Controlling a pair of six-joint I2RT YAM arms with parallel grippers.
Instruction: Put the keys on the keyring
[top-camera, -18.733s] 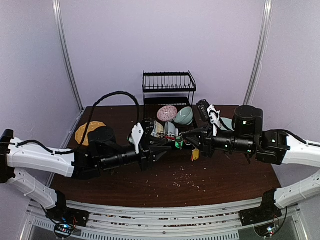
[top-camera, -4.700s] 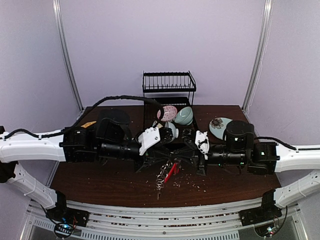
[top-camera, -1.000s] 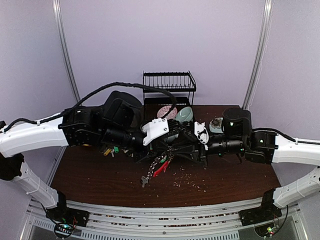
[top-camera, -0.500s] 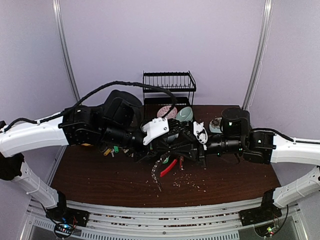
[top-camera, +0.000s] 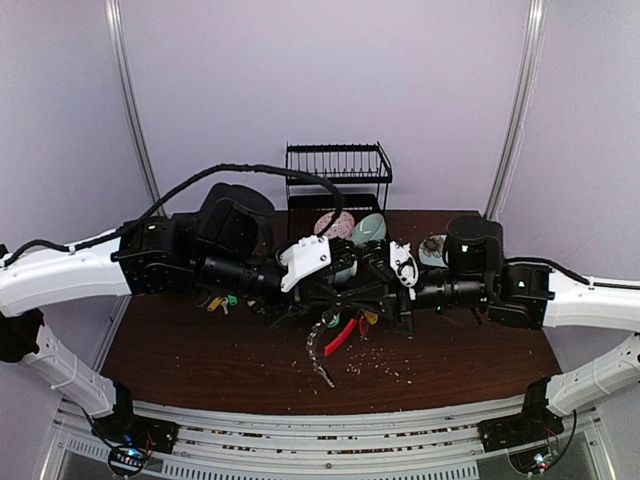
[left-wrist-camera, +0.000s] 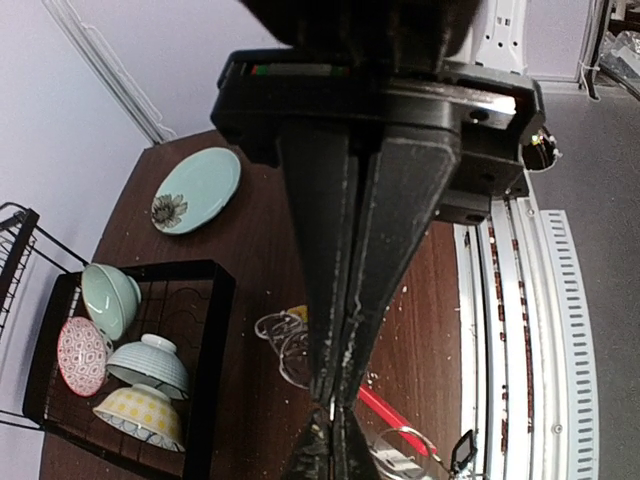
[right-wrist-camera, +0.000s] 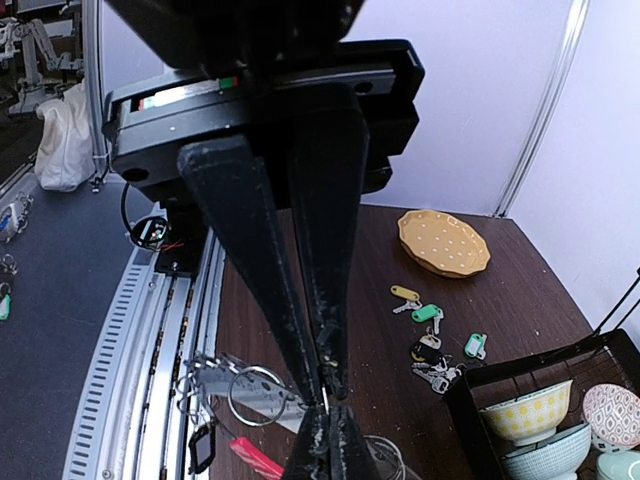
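The keyring hangs in the air between my two grippers, with its red sleeve (top-camera: 340, 337), and a chain of split rings (top-camera: 318, 358) dangles lowest from it. My left gripper (top-camera: 335, 298) and right gripper (top-camera: 353, 300) meet tip to tip, both shut on the ring's thin wire. The left wrist view shows my left gripper (left-wrist-camera: 335, 398), the red sleeve (left-wrist-camera: 400, 415) and a yellow tag (left-wrist-camera: 297, 313). The right wrist view shows my right gripper (right-wrist-camera: 325, 392) and the sleeve (right-wrist-camera: 255, 458). Loose keys with yellow (right-wrist-camera: 405, 293) and green (right-wrist-camera: 427, 313) tags lie on the table; they also show in the top view (top-camera: 218, 301).
A black dish rack (top-camera: 338, 175) stands at the back, and a black tray (left-wrist-camera: 225, 330) of bowls in front of it. A teal plate (left-wrist-camera: 197, 188) lies back right and a yellow plate (right-wrist-camera: 445, 243) back left. Crumbs litter the brown table (top-camera: 450, 355).
The hanging chain of split rings has swung to the right and the red sleeve has shifted slightly right. A yellow tag now shows below the right gripper. Both grippers stay shut together.
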